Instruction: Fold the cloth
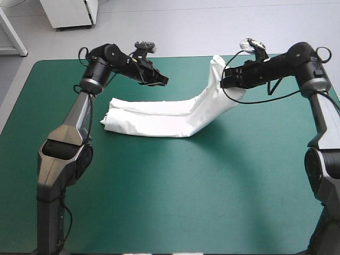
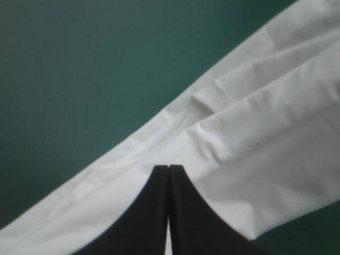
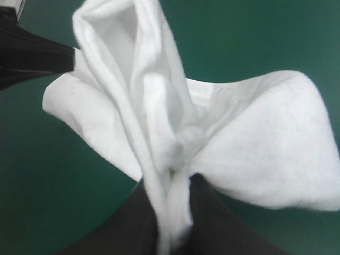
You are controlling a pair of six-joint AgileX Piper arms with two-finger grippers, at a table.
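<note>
The white T-shirt (image 1: 154, 119) lies as a long folded strip across the middle of the table, its right end lifted off the cover. My right gripper (image 1: 226, 82) is shut on the T-shirt (image 3: 159, 138) and holds that end up, the cloth bunched between its black fingers (image 3: 212, 223) and hanging in folds ahead. My left gripper (image 1: 162, 79) hovers above the strip's far edge, shut with nothing in it. In the left wrist view its fingers (image 2: 183, 212) meet in a point over the flat T-shirt (image 2: 249, 143).
Bare teal-green cover (image 1: 175, 196) stretches across the whole near half of the table and to the left of the strip. Part of the other arm (image 3: 26, 50) shows beyond the lifted cloth in the right wrist view.
</note>
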